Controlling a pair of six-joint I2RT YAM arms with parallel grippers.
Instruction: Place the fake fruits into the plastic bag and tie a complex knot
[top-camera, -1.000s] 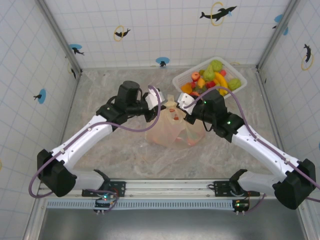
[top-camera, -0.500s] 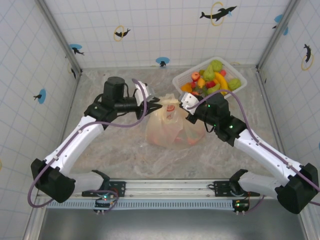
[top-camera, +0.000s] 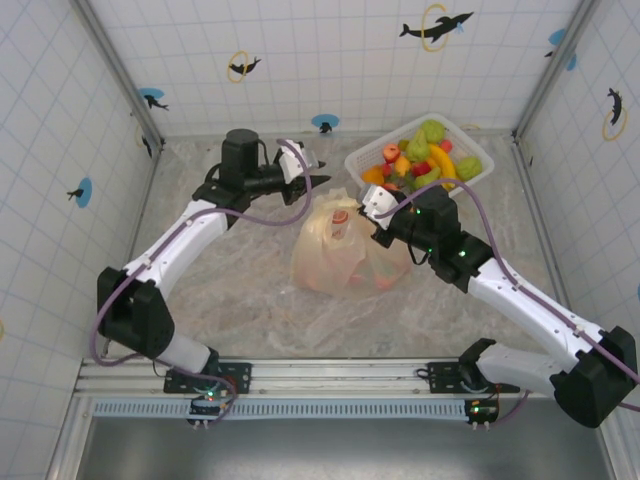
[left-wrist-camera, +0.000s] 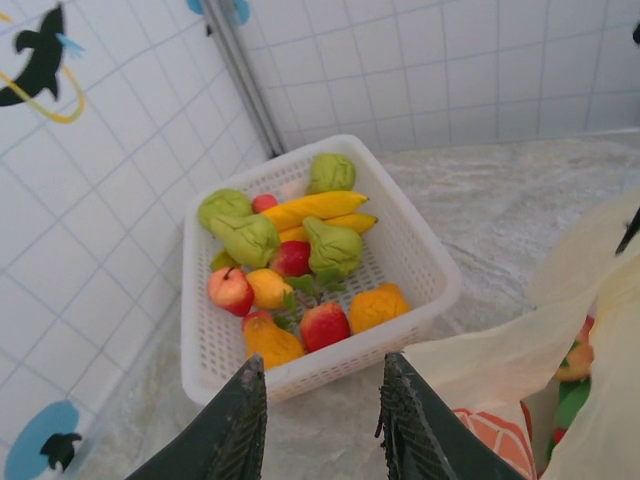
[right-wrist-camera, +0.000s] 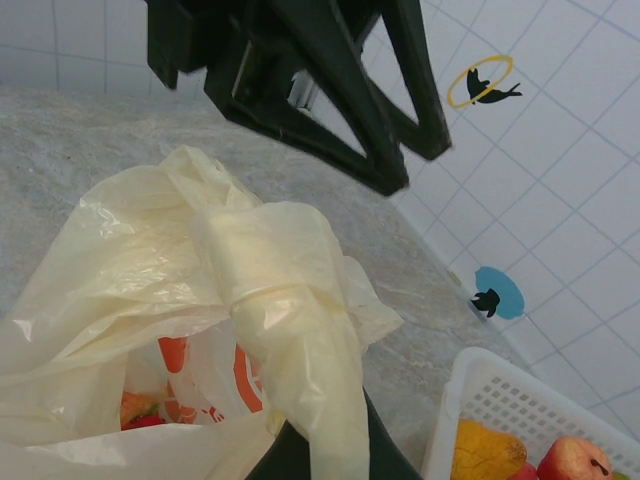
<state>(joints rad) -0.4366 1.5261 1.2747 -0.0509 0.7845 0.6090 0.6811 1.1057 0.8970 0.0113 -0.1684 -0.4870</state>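
The cream-yellow plastic bag (top-camera: 345, 255) stands mid-table with fake fruits (right-wrist-camera: 135, 408) showing through its side. Its handle loops are twisted into a knot (right-wrist-camera: 262, 262), and one loose end runs down into my right gripper (right-wrist-camera: 335, 455), which is shut on it. In the top view my right gripper (top-camera: 373, 212) sits at the bag's upper right. My left gripper (top-camera: 316, 172) hovers open behind the bag, apart from it. In the left wrist view the left gripper (left-wrist-camera: 322, 362) has nothing between its fingers (left-wrist-camera: 245, 420), and the bag (left-wrist-camera: 520, 360) lies at the lower right.
A white lattice basket (top-camera: 362, 160) at the back right holds several more fake fruits (left-wrist-camera: 300, 258), close behind the bag. In the right wrist view the left gripper (right-wrist-camera: 330, 90) hangs dark above the knot. Tiled walls enclose the table on three sides.
My left gripper has come off the bag's handle, pulled left, then swung back towards the far wall, open. The right gripper has stayed on the handle end.
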